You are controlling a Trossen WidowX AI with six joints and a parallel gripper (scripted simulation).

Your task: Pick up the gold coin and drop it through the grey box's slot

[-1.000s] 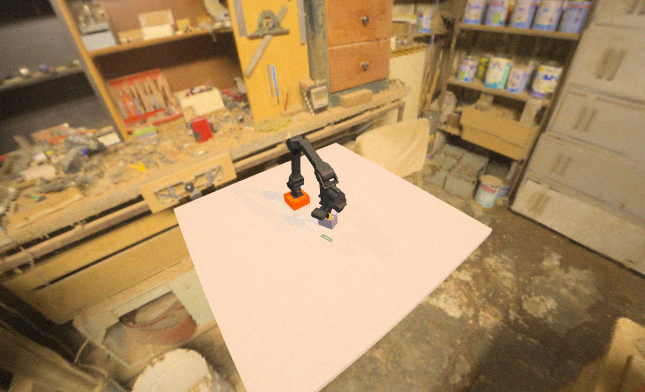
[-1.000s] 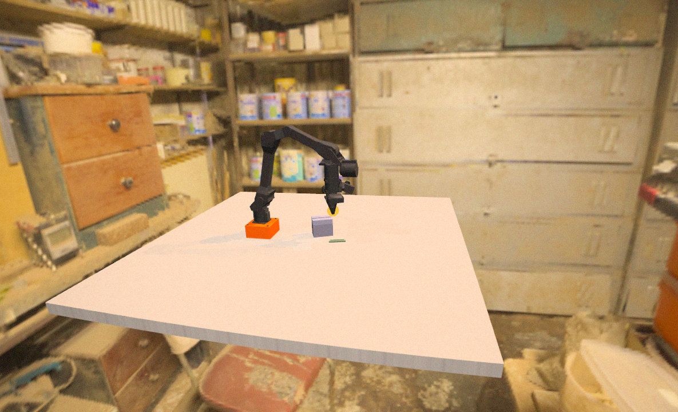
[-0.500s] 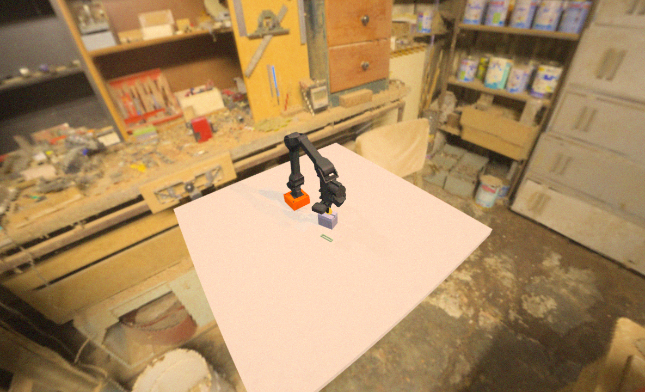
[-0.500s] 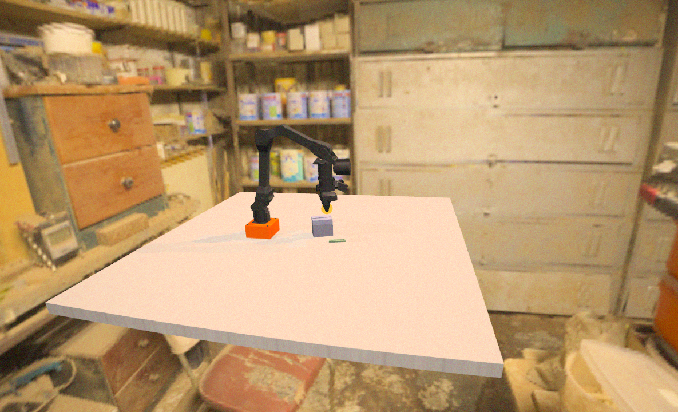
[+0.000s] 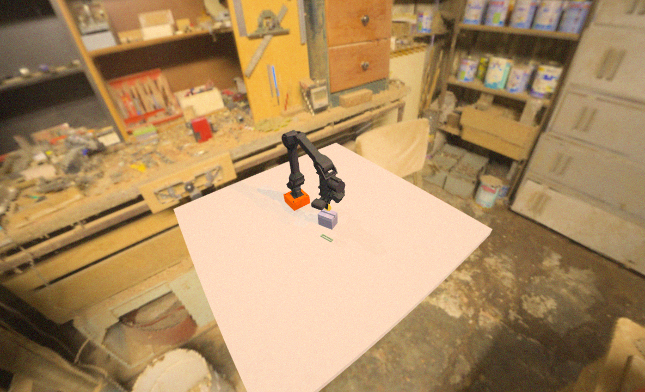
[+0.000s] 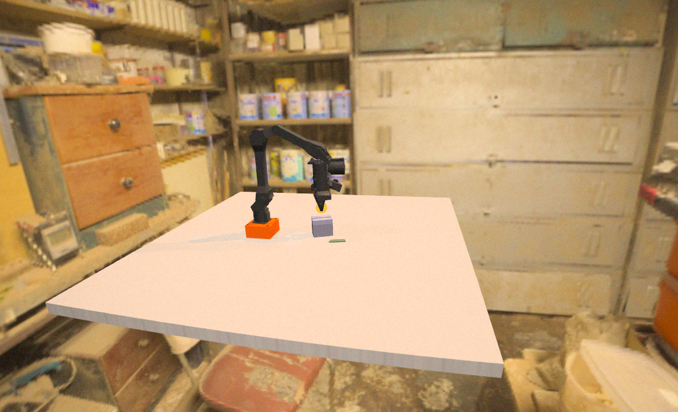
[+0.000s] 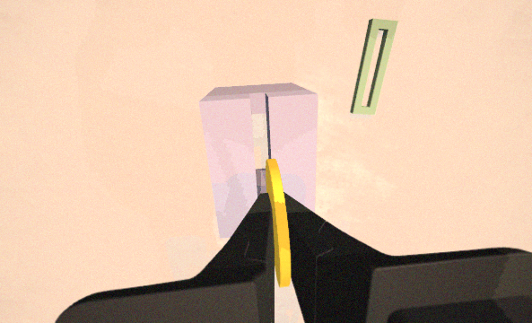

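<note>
My gripper [image 5: 326, 208] [image 6: 321, 209] [image 7: 272, 201] is shut on the gold coin [image 5: 329, 207] [image 6: 325, 208] [image 7: 282, 233], which stands on edge between the fingertips. The closed grey box [image 5: 326, 222] [image 6: 322, 228] [image 7: 231, 148] is below; the exterior view shows a gap between the coin and its lid. In the wrist view the slot [image 7: 260, 139] runs nearly in line with the coin, whose far end overlaps the slot's right edge. The fingers hide the slot's near end. The empty green holder [image 5: 326, 239] [image 6: 337, 240] [image 7: 384, 24] lies flat beside the box.
The orange arm base [image 5: 296, 200] [image 6: 262, 229] stands on the pale table [image 5: 354, 302] [image 6: 280, 286], to the left of the box in the top and exterior views. Shelves, a cluttered bench and cabinets stand beyond the table.
</note>
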